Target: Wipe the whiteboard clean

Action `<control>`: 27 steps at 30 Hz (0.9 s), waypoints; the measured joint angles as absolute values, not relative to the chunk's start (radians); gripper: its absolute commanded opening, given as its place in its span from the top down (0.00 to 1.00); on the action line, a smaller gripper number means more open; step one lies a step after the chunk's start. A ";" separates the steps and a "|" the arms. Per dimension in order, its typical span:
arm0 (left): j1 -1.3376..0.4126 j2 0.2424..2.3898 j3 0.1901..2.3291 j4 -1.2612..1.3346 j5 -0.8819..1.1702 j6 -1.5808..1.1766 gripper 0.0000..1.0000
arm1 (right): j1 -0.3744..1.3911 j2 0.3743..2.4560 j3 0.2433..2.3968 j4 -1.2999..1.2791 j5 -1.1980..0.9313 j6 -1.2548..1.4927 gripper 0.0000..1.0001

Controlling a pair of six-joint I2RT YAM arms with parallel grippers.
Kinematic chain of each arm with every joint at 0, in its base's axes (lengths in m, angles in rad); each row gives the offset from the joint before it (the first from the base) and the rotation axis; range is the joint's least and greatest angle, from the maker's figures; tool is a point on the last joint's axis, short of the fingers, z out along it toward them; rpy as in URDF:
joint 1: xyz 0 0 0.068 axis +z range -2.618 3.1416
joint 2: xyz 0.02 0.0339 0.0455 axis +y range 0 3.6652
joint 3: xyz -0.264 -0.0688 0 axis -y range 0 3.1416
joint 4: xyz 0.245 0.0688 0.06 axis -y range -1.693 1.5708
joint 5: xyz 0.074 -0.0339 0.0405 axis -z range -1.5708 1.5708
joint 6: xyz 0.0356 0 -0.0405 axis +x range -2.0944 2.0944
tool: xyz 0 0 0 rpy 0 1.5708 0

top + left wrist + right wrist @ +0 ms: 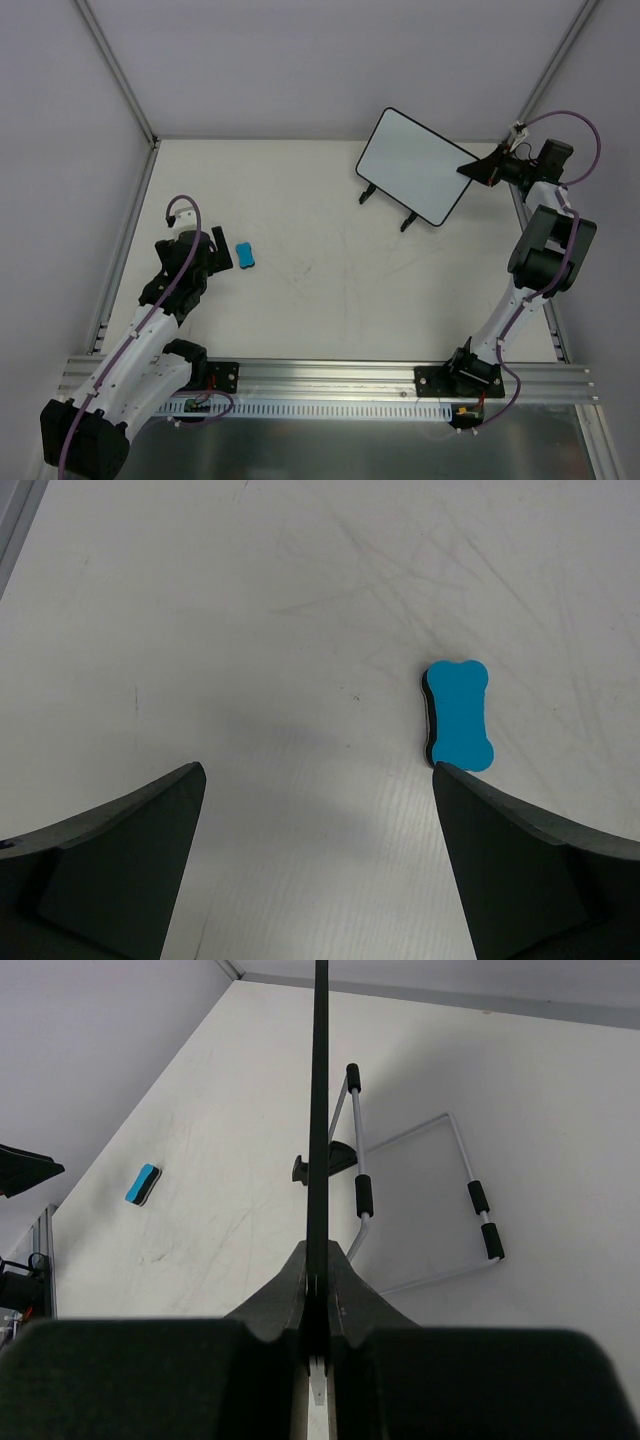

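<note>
Near the table's (330, 300) left edge, the left gripper (222, 250) hangs with jaws wide, the eraser (246, 255) lying just beside its right finger. Farther back on the right, the right gripper (472, 170) pinches the right edge of the whiteboard (412, 165), whose face is clean.

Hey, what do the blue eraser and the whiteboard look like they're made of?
The blue eraser looks like soft matte foam, with a darker layer, possibly felt, showing along its edge. The whiteboard seems to be a smooth, evenly white coated panel in a thin black frame, probably plastic.
</note>
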State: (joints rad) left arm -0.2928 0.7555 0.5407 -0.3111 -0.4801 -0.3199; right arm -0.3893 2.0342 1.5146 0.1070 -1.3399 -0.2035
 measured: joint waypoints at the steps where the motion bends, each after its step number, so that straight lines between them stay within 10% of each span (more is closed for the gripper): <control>1: -0.293 0.758 0.541 -0.311 -0.480 -0.320 0.01 | -0.389 2.034 1.515 0.107 -1.340 -0.203 1.00; 27: -0.293 0.764 0.540 -0.289 -0.479 -0.310 0.01 | -0.368 2.086 1.512 0.095 -1.364 -0.200 1.00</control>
